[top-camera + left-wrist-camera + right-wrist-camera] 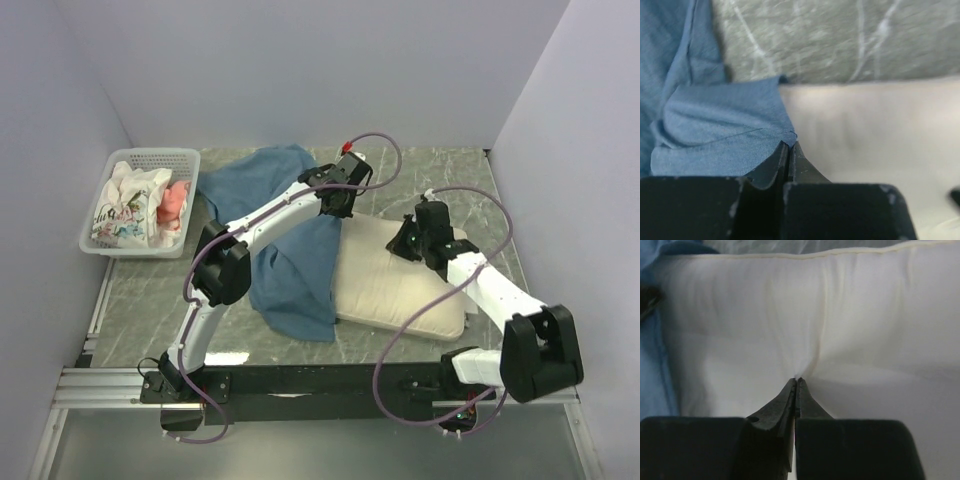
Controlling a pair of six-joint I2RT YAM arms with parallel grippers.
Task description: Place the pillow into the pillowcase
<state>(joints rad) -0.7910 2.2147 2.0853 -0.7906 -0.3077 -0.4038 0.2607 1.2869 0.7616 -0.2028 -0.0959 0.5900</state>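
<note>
The cream pillow (pixel 395 280) lies flat at the table's centre right, plain face up. The blue pillowcase (pixel 295 265) lies wrinkled to its left, its edge over the pillow's left end. My left gripper (pixel 338 205) is shut on a pinch of the pillowcase's edge (pixel 730 135), right where it meets the pillow (pixel 875 135). My right gripper (pixel 412 243) is shut on a pinch of the pillow's top fabric (pixel 805 340), which puckers up to the tips. A strip of pillowcase (pixel 652 375) shows at the left of the right wrist view.
A white plastic basket (pixel 105 205) at the far left holds white floral and pink cloths (pixel 140 205). Grey walls close in the marble table (pixel 160 300) on the left, far and right sides. Purple cables loop over both arms.
</note>
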